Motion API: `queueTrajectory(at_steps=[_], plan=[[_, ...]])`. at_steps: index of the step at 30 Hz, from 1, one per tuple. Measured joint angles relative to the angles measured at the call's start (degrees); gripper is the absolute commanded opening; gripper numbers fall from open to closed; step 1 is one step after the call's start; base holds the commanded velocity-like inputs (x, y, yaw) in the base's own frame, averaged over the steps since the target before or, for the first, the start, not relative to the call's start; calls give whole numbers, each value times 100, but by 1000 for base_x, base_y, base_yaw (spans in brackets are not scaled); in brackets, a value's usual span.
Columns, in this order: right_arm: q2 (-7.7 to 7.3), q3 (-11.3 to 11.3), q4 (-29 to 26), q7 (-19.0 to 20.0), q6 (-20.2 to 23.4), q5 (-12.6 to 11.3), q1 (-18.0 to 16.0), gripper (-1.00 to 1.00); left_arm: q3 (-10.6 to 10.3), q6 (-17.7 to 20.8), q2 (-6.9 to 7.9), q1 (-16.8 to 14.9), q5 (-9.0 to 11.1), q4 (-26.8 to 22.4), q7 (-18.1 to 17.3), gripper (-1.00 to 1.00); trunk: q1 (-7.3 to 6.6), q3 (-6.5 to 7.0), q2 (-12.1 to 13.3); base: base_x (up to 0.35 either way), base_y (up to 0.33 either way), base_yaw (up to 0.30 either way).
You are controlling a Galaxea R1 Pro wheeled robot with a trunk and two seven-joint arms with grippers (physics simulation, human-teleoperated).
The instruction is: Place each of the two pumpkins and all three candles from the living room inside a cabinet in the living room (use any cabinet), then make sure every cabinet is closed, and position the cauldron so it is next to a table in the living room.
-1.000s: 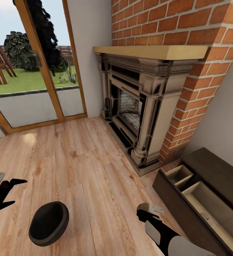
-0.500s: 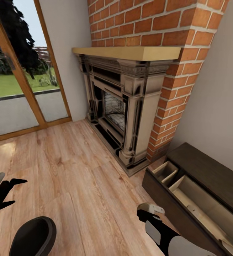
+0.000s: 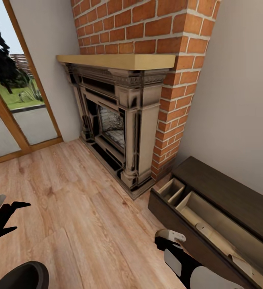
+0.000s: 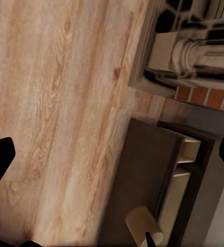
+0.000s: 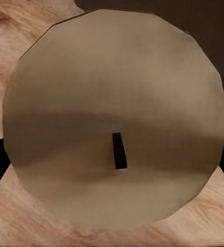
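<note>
My right gripper [image 3: 168,237] is shut on a cream candle [image 3: 171,234]; its round top and dark wick [image 5: 118,150] face the right wrist camera. Just right of it stands the low dark-brown cabinet [image 3: 227,190] with one long drawer [image 3: 175,224] pulled open, showing its pale tan interior. The same cabinet [image 4: 143,175] and the held candle [image 4: 142,225] show in the left wrist view. My left gripper [image 3: 21,216] hangs open over the plank floor, with nothing between its black fingers [image 4: 0,162]. The black cauldron [image 3: 23,277] sits on the floor below it. Pumpkins and table are out of view.
A brick-and-stone fireplace [image 3: 119,120] with a pale wooden mantel [image 3: 119,61] stands ahead, its base close to the cabinet's near end. A glass door with a wooden frame [image 3: 11,120] is at the left. Open plank floor [image 3: 79,208] lies between me and the fireplace.
The camera has turned right, so the fireplace, door and cauldron have slid left in the picture and more of the cabinet shows. Both grippers keep their places, the candle still held.
</note>
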Motion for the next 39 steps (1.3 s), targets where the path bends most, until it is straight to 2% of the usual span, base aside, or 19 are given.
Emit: queueTrajectory(at_steps=[19,33,39], plan=[[0,0,0,4,0,0,0,-100,-11,0,0,0,0,-9,0,100,0,53,0,3,0,-278],[0,0,0,4,0,0,0,-100,-11,0,0,0,1,-82,0,100,-2,94,0,178,58,-278],[0,0,0,4,0,0,0,-100,-11,0,0,0,0,-87,0,100,0,114,0,35,4,-278]])
